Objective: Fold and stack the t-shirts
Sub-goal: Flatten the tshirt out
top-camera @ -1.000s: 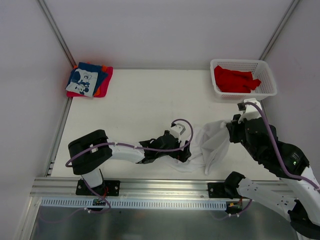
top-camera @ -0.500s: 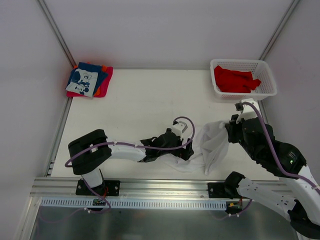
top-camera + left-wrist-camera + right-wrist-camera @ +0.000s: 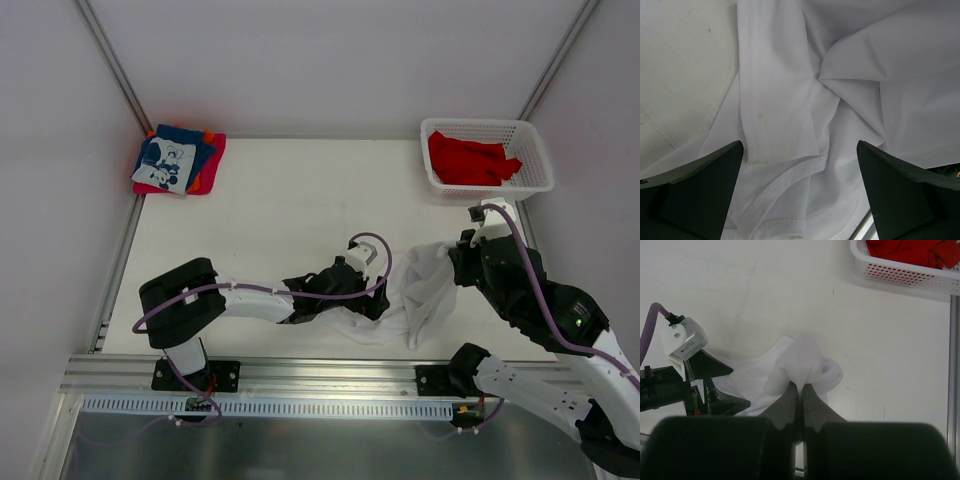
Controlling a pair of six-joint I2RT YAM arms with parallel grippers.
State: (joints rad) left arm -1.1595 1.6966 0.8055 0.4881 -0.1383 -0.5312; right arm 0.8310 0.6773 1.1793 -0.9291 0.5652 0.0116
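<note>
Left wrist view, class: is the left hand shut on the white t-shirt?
No, the left hand is open, its fingers spread wide with the white t-shirt lying loose between them.

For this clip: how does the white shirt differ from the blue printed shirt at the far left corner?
The white shirt is plain; the blue shirt carries a white print. The white shirt lies crumpled and unfolded, the blue shirt folded flat. The white shirt is pinched in the right tool near the arms; the blue shirt sits untouched on top of a stack. Both are cloth shirts on the table.
</note>
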